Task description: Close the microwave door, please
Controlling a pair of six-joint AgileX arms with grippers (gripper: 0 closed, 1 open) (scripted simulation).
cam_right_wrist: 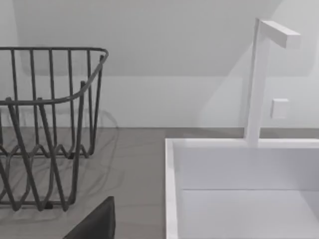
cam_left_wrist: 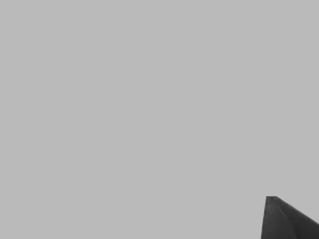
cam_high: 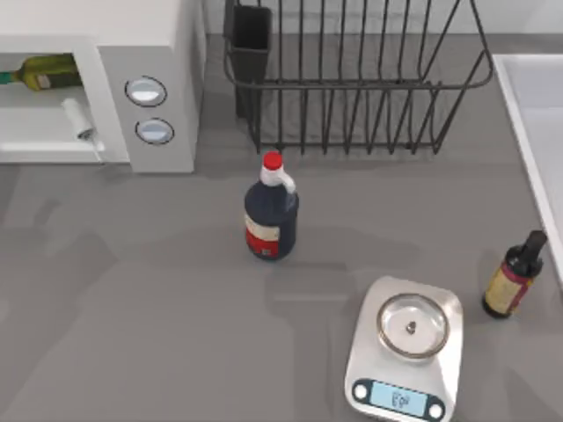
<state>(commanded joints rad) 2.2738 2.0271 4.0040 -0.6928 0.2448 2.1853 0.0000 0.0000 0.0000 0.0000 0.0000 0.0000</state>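
The microwave (cam_high: 149, 53) is a large white box at the table's back left, with two round knobs (cam_high: 146, 90) on its front panel. Its door (cam_high: 35, 132) stands open, out of view. The open cavity shows an olive bottle (cam_high: 44, 72) lying inside. A dark finger (cam_left_wrist: 290, 221) of my left gripper shows against plain grey in the left wrist view. In the right wrist view a dark finger (cam_right_wrist: 97, 224) of my right gripper sits low, near the rack and the sink.
A dark wire dish rack (cam_high: 352, 79) (cam_right_wrist: 45, 129) with a dark cup (cam_high: 252, 40) stands at the back. A dark jug with a red cap (cam_high: 271, 215) is mid-table. Front right are a kitchen scale (cam_high: 405, 347) and a small dark bottle (cam_high: 512, 277). A white sink (cam_high: 537, 114) (cam_right_wrist: 239, 189) with a faucet (cam_right_wrist: 259, 79) is at the right.
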